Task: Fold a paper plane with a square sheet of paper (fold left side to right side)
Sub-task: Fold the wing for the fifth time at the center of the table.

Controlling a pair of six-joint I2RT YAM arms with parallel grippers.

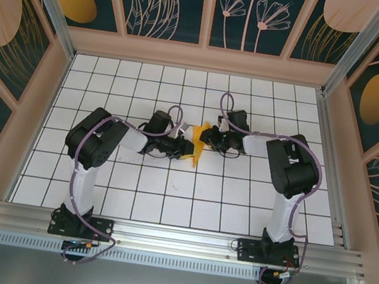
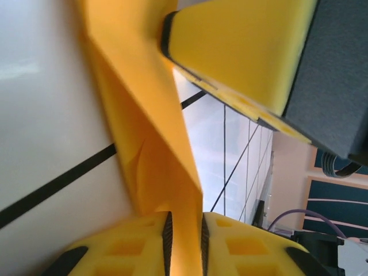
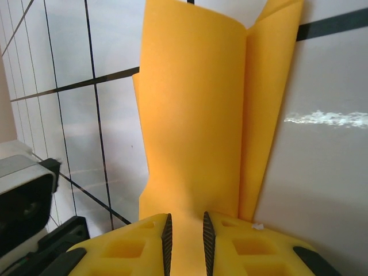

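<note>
Top camera looks down from six o'clock, far off. Left wrist faces three o'clock, right wrist nine, both very close, sharing the folded paper [image 1: 203, 135].

paper sheet [image 1: 197, 143] | orange-yellow, folded into narrow layered shape | raised on edge | middle of gridded table [image 1: 237, 207]

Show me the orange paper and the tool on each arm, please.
orange paper [image 3: 195, 115]: right wrist view, on its broad flat face.
left tool [image 2: 184, 224]: left wrist view, midway between its two yellow fingertips.
right tool [image 3: 185, 225]: right wrist view, midway between its two yellow fingertips.
</note>
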